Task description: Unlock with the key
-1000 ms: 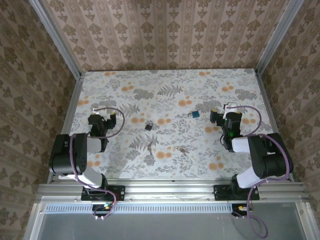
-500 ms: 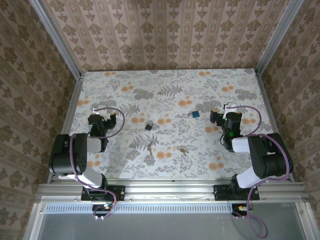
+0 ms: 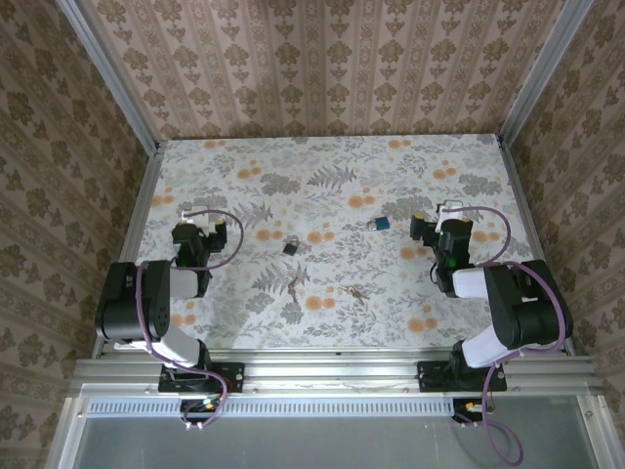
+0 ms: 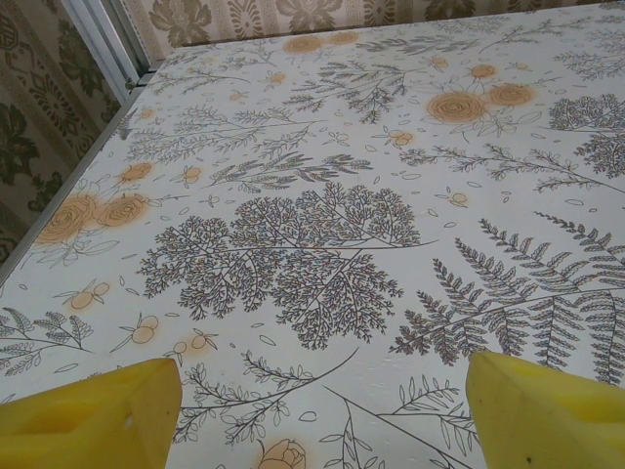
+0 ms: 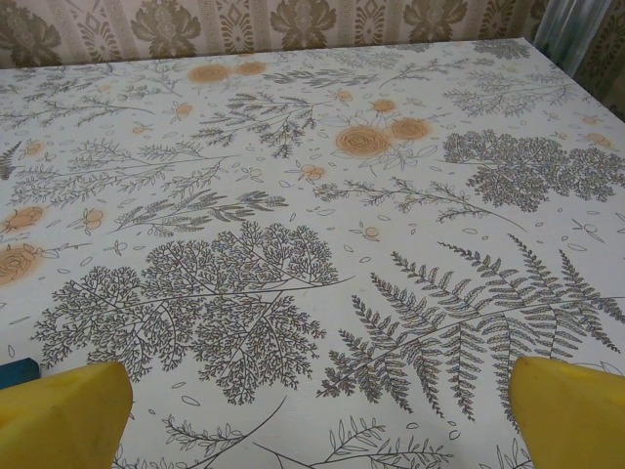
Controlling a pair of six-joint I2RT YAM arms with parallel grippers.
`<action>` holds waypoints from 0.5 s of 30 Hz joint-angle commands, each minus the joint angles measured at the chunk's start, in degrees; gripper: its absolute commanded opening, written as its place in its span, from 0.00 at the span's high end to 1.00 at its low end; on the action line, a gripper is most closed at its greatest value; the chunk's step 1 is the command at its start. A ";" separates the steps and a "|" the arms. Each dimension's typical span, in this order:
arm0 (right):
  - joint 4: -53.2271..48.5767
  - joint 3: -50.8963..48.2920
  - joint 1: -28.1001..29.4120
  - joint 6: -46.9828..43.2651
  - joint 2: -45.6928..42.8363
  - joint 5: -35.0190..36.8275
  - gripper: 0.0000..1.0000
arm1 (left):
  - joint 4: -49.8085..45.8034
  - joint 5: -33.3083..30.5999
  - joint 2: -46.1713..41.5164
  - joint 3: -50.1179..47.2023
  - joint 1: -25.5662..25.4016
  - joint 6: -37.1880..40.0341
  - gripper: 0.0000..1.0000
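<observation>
Table (image 3: 244,195), floral-print cover, carries everything. Left pincer (image 3: 192,234) sits well to the left of the padlock, jaws spread wide, nothing between the yellow fingertips (image 4: 88,415), only bare print ahead. Right pincer (image 3: 439,234) is well to the right of the padlock, likewise wide and empty, yellow fingertips (image 5: 59,410) at the frame corners. Padlock (image 3: 291,247): small, dark, lying flat near mid-table, apart from both arms. Judged: metal, rigid, dense for its bulk, smooth-sided and likely to skid on the cover, so take it across the flat body, leaving shackle and keyway free. Small blue thing (image 3: 379,224) lies right of the padlock and slightly beyond it, between padlock and right pincer; whether it is a key tag or a second lock I cannot tell. A thin dark shape (image 3: 356,291), nearside and right of the padlock, may be the key, but it blends into the print. Judged: a key is thin, stiff, light and flat on the cover, so hard to lift; pinch the bow, keeping the blade clear. No brand, label or writing is legible.
</observation>
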 commanded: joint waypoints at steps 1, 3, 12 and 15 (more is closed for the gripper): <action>2.39 -0.15 -0.35 0.76 0.06 4.51 0.00 | 9.91 -9.42 -1.44 -4.75 -0.41 -2.61 0.00; 4.95 -1.86 -0.70 1.53 -0.46 5.00 0.00 | 21.38 -4.29 0.26 -10.38 2.90 -5.64 0.00; 2.14 0.31 0.36 -0.32 0.54 4.04 0.00 | 1.02 -1.93 -0.07 0.68 -0.84 0.69 0.00; 2.16 0.31 0.31 -0.32 0.54 4.08 0.00 | 0.60 -1.49 -0.21 0.76 -0.60 0.44 0.00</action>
